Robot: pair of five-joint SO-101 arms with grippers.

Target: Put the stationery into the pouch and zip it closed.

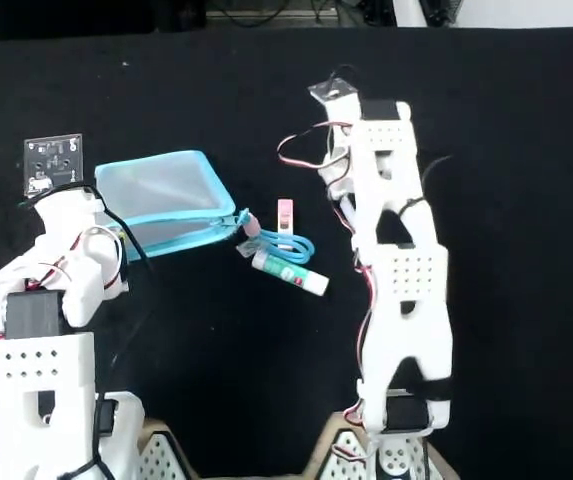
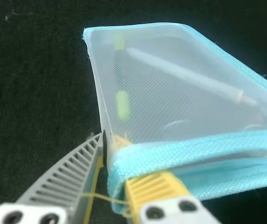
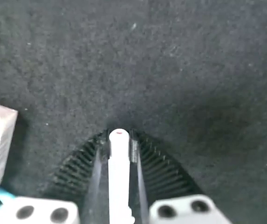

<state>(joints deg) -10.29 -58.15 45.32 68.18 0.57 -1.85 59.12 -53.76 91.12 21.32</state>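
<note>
Pinches the near left corner of the mesh pouch (image 1: 161, 195) with the left gripper (image 2: 117, 158), jaws clamped on the blue zip band (image 2: 194, 151). Grips a thin white stick (image 3: 119, 172) in the right gripper (image 3: 119, 140), jaws closed on it, near the pink eraser (image 1: 284, 212). On the black table (image 1: 196, 90), just right of the pouch: glue stick (image 1: 291, 272) and blue cord (image 1: 288, 246). Inside, behind the mesh: a white pen (image 2: 189, 77).

Black cloth (image 1: 196, 370) spreads under and around the right gripper (image 3: 119, 136); dark cables (image 1: 266, 12) lie well beyond it, past the cloth's far edge.
</note>
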